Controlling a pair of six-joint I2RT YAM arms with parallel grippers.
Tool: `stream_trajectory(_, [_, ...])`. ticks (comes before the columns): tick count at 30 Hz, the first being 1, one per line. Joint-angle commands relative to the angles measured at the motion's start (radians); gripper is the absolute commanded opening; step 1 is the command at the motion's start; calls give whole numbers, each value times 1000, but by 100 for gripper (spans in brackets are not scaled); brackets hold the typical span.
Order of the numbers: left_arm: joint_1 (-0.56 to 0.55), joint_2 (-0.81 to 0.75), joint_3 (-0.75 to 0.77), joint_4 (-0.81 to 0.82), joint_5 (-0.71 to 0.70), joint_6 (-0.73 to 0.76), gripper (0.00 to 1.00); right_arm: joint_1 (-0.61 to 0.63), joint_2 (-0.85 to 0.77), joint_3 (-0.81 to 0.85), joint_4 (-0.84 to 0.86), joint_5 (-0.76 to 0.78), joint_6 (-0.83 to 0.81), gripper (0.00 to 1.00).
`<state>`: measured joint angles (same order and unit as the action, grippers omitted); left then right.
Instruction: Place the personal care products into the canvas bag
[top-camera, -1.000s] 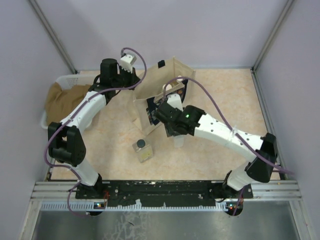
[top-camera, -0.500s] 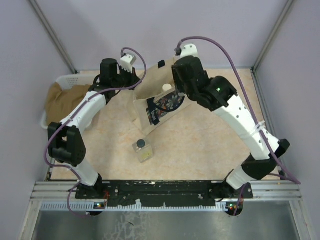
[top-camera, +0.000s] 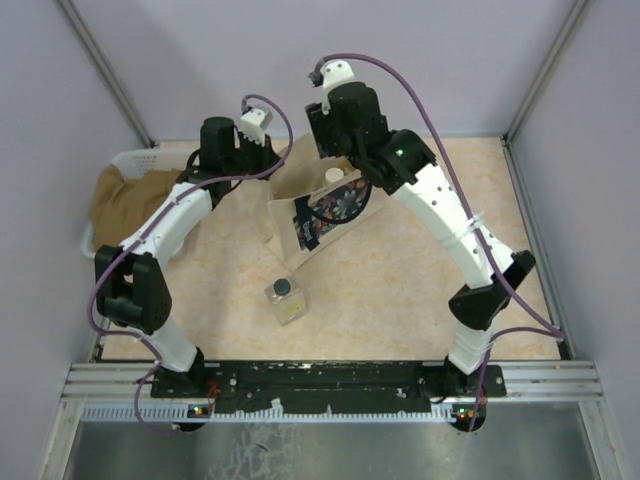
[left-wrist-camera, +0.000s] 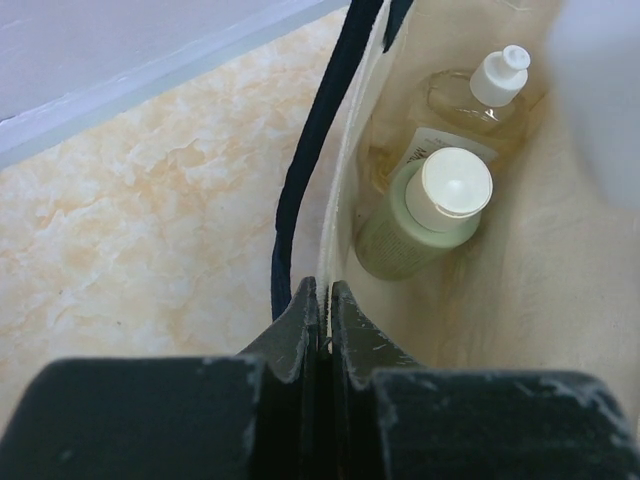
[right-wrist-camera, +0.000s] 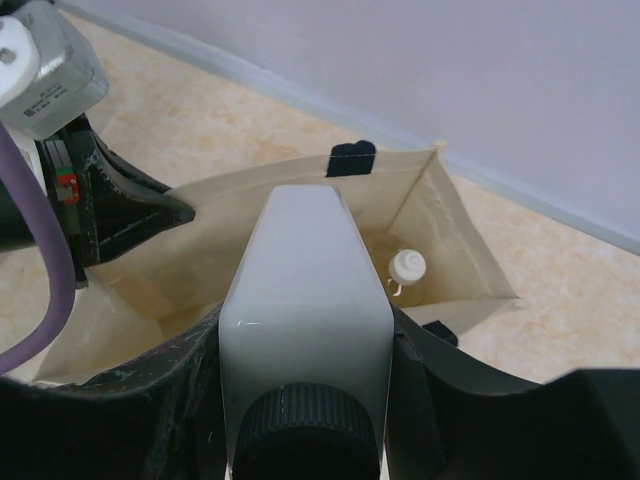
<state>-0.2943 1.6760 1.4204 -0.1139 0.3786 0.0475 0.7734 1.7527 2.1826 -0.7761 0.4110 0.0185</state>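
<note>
My right claw (right-wrist-camera: 305, 345) is clamped on the white rectangular bottle (right-wrist-camera: 305, 280), a finger on each side. Its dark cap (right-wrist-camera: 305, 435) points back at the wrist camera, so the base leads. It hangs above the open mouth of the canvas bag (right-wrist-camera: 250, 190), not yet inside. My left claw (left-wrist-camera: 320, 300) is pinched closed on the bag's far-left rim, just beside the navy handle (left-wrist-camera: 300, 190), pulling the mouth apart.

Step in hand, as I judge it: lower and drop the third bottle. To do it well I'd come straight down and aim for bare bag floor, away from the corner the two bottles occupy. I'd let go only once the base is below the rim, since a high release risks a bounce off the soft edge. The left pinch must not slacken, or the wall likely folds in.

Already inside: the olive-green bottle (left-wrist-camera: 420, 235) with cream cap (left-wrist-camera: 455, 185), leaning, and the amber bottle (left-wrist-camera: 455, 100) with white cap (left-wrist-camera: 503, 72) touching it behind. The clear square bottle (top-camera: 287, 298), with black cap, stands on the table (top-camera: 400, 290) near of the bag, apart from it. The bag is beige and floppy, with a floral panel (top-camera: 335, 210) on its near side. The held bottle looks glossy and hard.
</note>
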Motion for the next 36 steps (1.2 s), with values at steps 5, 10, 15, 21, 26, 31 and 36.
stream_trajectory(5, [4,-74,-15,37,41,-24,0,-8,17,-63,248,-143,-1,11])
stream_trajectory(10, [4,-95,-17,34,38,-22,0,-15,46,-116,268,-181,39,10])
stream_trajectory(15, [4,-111,-26,34,42,-19,0,-43,72,-188,294,-223,81,9])
stream_trajectory(21, [4,-110,-33,31,39,-15,0,-88,120,-231,320,-255,91,8])
stream_trajectory(26, [4,-108,-33,36,41,-18,0,-118,184,-197,310,-274,69,8])
stream_trajectory(31, [4,-105,-30,37,36,-18,0,-128,278,-87,232,-202,18,7])
stream_trajectory(36, [4,-92,-22,36,32,-19,0,-130,355,30,144,-114,-22,7])
